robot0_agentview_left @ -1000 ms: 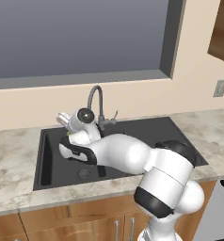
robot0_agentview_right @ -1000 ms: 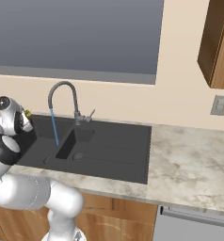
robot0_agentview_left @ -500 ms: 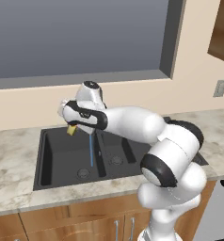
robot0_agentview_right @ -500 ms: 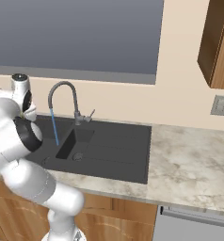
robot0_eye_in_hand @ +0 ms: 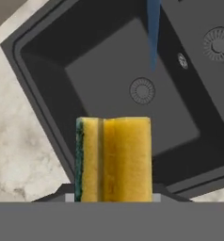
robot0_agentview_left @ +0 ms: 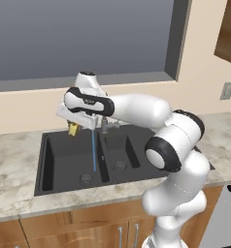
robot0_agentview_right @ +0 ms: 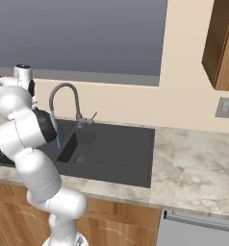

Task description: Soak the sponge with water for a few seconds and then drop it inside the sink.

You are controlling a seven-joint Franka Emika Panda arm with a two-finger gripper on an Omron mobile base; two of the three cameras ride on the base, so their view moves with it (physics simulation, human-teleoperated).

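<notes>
Over the left basin of the sink (robot0_agentview_left: pixel 54 167), in the left base view, my gripper (robot0_agentview_left: pixel 73 127) carries the sponge (robot0_agentview_left: pixel 73 130), which shows as a small yellow block under the hand. The water (robot0_agentview_left: pixel 93 150) runs as a thin blue stream down into that basin, just to the right of the sponge. The two are near each other but apart, so I judge that pick-up is done, soaking is not under way at this instant, and the drop is left to do. My arm reaches from the lower right up and across to the left, forearm roughly level, hand in front of the faucet and high above the basin floor.

In the right base view, my upper links stand at the left edge and cover part of the sink (robot0_agentview_right: pixel 116 153). The water (robot0_agentview_right: pixel 56 132) falls from the gooseneck faucet (robot0_agentview_right: pixel 66 103) just beside my dark joint.

In the hand view, the jaws are closed on the sponge (robot0_eye_in_hand: pixel 114 159), green scrub layer to the left and yellow body to the right. The camera looks down into the basin; the sink (robot0_eye_in_hand: pixel 43 94) lies rotated, and the water (robot0_eye_in_hand: pixel 153 30) falls well beyond the sponge, above the drain (robot0_eye_in_hand: pixel 142 90).
</notes>
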